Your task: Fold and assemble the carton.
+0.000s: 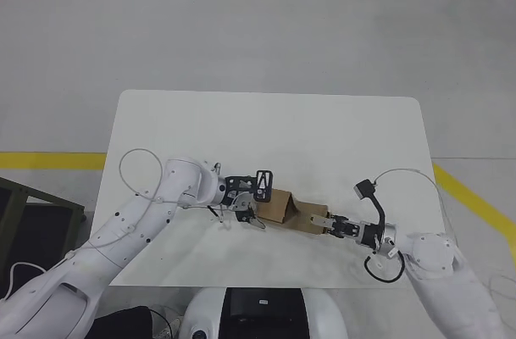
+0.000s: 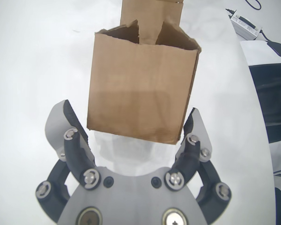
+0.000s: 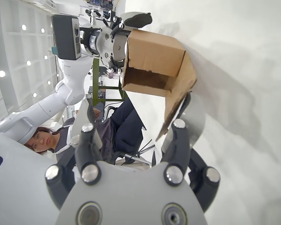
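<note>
A brown carton (image 1: 287, 208) is up in the air above the table, half assembled. In the left wrist view the carton (image 2: 140, 90) has its closed end toward the camera and its ragged flaps at the far end. My left gripper (image 2: 131, 108) is open, one finger on each side of that closed end, close against its walls. From the right wrist view the carton (image 3: 154, 54) shows its open mouth, with the left gripper (image 3: 126, 44) behind it. My right gripper (image 3: 135, 108) is open, and one long flap (image 3: 178, 99) rests against one finger. From above, the right gripper (image 1: 330, 225) sits at the flap's tip.
The white table (image 1: 325, 127) is bare behind the carton. Both arms work close to its front edge. A grey power box with cables (image 2: 245, 25) lies on the floor beyond the table. A dark green rack (image 1: 12, 220) stands off the table's left side.
</note>
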You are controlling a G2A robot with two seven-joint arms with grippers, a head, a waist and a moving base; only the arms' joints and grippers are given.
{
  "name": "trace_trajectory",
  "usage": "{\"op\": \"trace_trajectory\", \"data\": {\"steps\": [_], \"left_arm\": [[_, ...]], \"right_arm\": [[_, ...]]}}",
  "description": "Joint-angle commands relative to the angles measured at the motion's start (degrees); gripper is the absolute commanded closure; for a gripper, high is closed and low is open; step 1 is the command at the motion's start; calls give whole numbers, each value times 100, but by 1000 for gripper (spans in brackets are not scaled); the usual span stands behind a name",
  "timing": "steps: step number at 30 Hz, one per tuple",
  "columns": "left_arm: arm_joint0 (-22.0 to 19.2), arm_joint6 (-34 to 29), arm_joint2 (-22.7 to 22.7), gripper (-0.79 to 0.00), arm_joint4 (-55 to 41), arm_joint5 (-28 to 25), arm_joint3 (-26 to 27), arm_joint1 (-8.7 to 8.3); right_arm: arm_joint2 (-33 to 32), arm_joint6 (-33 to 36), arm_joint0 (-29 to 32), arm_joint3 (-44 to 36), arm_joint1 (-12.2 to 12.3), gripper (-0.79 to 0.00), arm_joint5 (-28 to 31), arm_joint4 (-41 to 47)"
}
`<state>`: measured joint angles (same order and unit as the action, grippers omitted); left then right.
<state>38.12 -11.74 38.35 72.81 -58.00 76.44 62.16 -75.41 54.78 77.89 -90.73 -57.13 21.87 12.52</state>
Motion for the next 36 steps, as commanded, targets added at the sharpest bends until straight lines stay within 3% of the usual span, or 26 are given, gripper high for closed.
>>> {"op": "trace_trajectory", "data": {"steps": [1,14,27,36], "left_arm": [[-11,9,-11,-785,7,0,3,4],[-59,64,-89,-785,6,0,34,33],[-185,79,-216,-785,53,0,99,94],[-100,102,3,-785,53,43,47,39]], "right_arm": [[33,4,-19,-28,-2,-520,-32,-29],[242,-118,-253,-80,-31,-542,-225,-237],[323,-23,-238,-293,-33,-523,2,-136],[250,-478,-220,-113,-21,-474,-517,-590]]}}
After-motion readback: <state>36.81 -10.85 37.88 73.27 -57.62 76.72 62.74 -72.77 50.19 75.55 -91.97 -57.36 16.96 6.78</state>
